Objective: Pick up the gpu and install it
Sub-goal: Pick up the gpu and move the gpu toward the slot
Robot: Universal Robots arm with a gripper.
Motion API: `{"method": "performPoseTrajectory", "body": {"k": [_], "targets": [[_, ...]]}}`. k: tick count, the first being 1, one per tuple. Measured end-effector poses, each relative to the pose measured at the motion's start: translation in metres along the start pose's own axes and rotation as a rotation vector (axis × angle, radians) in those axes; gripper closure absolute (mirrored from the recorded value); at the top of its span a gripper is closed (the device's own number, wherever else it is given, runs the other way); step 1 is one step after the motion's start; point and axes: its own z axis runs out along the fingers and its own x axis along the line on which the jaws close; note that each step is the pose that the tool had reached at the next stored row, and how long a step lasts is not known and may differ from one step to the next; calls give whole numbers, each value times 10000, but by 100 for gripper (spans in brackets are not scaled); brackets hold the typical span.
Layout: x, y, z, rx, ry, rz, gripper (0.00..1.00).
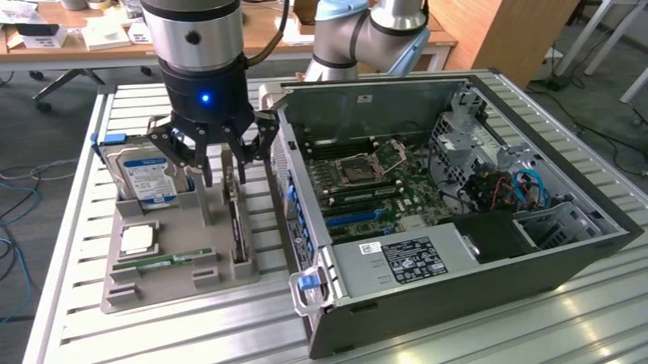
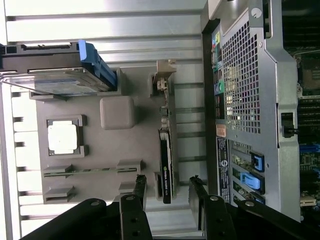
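The gpu (image 1: 239, 227) stands on its long edge in a slot of the grey holder tray (image 1: 172, 284), close to the open computer case (image 1: 456, 189). In the wrist view the gpu (image 2: 166, 167) shows as a thin black card with a silvery bracket at one end. My gripper (image 1: 224, 165) hangs just above the card's far half, open, with one finger on each side of it. The wrist view has the gripper (image 2: 168, 184) with its two black fingertips (image 2: 141, 184) straddling the card's end, apart from it.
The tray (image 2: 100, 150) also holds a silver hard drive (image 1: 147, 178) with a blue-white label standing upright, a CPU (image 1: 139, 239) lying flat and a green memory stick (image 1: 162, 262). The case lies on its side on the slatted metal table (image 1: 152, 334), motherboard (image 1: 369, 186) exposed.
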Motion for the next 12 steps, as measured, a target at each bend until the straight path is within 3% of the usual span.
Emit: {"method": "performPoseTrajectory", "body": {"k": [6,12], "targets": [[2,-4,68,1,3,0,53],[2,-4,75,-7,4,1,53]]}}
